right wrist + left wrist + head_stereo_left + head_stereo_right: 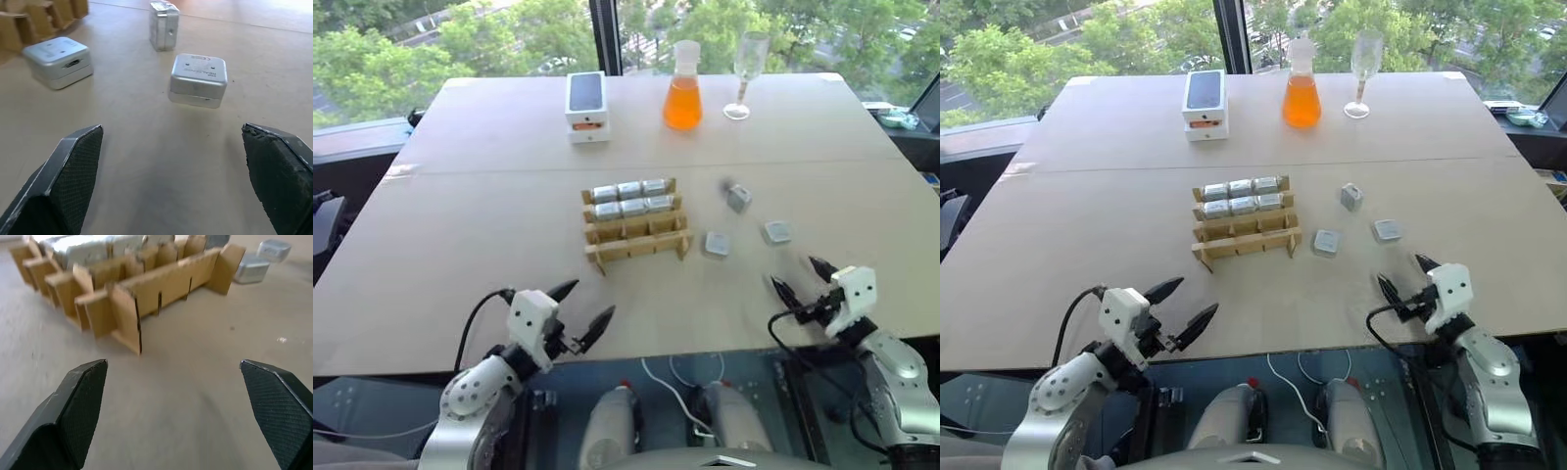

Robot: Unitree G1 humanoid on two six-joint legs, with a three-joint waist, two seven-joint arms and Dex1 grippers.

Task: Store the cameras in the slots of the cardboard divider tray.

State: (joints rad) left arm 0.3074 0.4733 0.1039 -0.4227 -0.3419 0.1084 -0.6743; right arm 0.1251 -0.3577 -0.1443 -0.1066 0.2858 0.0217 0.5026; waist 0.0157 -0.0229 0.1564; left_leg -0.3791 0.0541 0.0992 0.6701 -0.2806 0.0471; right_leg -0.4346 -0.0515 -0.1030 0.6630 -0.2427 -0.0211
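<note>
While hovering low over near edge of table point(460, 245), both grippers spread wide, nothing held. Left gripper point(584, 308) aimed toward tray's near-left corner, w/ bare tabletop between. Right gripper point(803, 277) aimed at the loose cameras, well short of them.

Cardboard divider tray point(636, 235) mid-table: tan, thin strips slotted crosswise, three rows, ends sticking out like little feet. Far two rows filled w/ six cameras point(629, 198), three per row, silver-grey, side by side. Nearest row empty.

Three loose cameras right of tray, apart from each other: nearest one point(198, 78) flat, rounded corners, small print on top face; second point(58, 61) flat, just beside tray's right end, dark port on side; third point(164, 24) farther back, standing on edge.

Far side of table: white phone box point(586, 103) w/ black top, flask of orange liquid point(683, 88), empty wine glass point(746, 73).
</note>
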